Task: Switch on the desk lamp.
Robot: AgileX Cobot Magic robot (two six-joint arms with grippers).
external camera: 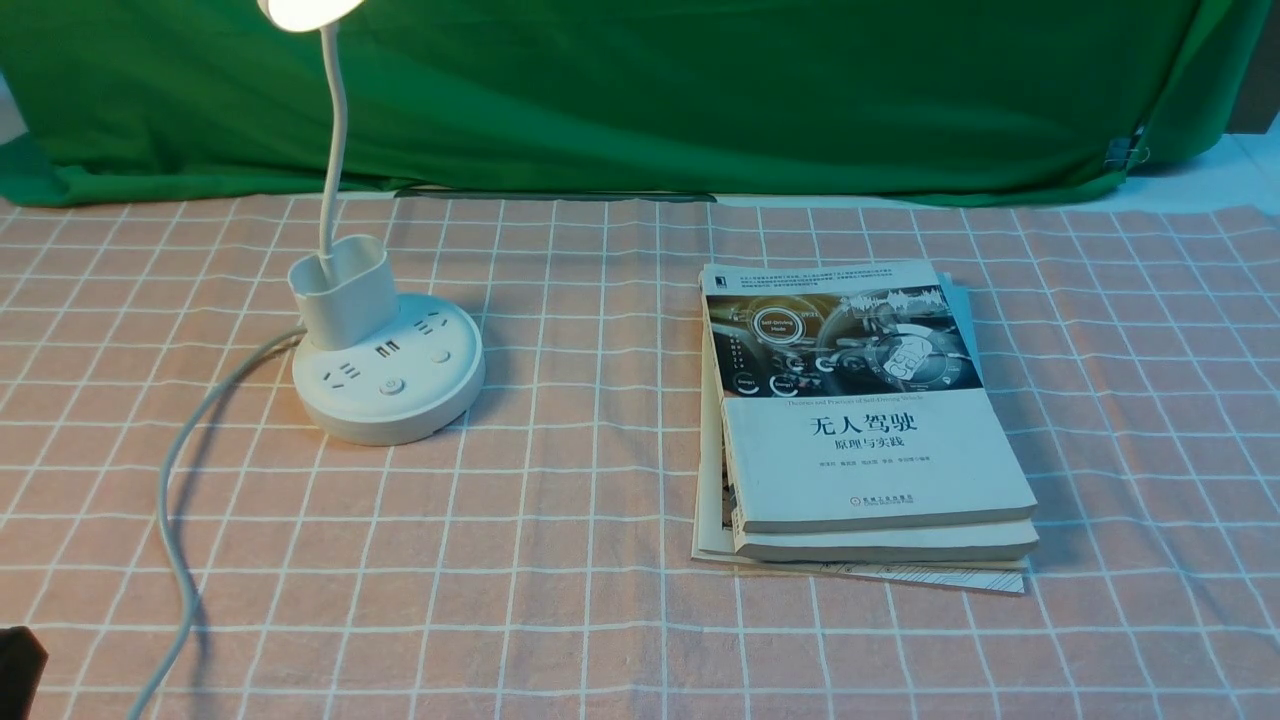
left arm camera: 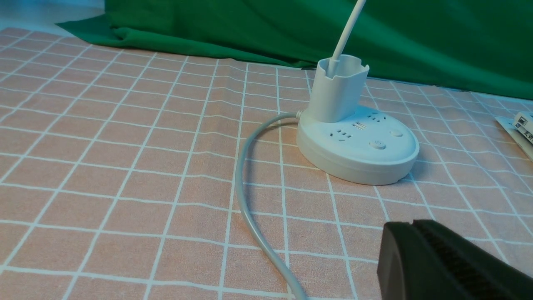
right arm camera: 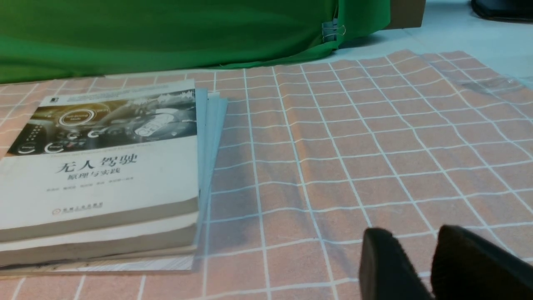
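The white desk lamp (external camera: pixel 388 368) stands on the left of the checked cloth; its round base carries sockets and two buttons (external camera: pixel 391 386). A thin neck (external camera: pixel 333 130) rises from the cup-shaped holder (external camera: pixel 345 288) to a head (external camera: pixel 305 10) that glows bright at the top edge. The grey cord (external camera: pixel 175 500) trails toward the near edge. In the left wrist view the lamp base (left arm camera: pixel 358 146) lies ahead of my left gripper (left arm camera: pixel 413 223), which is shut on nothing and well short of it. My right gripper (right arm camera: pixel 416 235) stands open over bare cloth, to the right of the books.
A stack of books (external camera: pixel 860 420) lies right of centre; it also shows in the right wrist view as the book stack (right arm camera: pixel 100 166). A green cloth backdrop (external camera: pixel 700 90) closes off the far side. The cord (left arm camera: pixel 250 200) curves across the cloth beside my left gripper.
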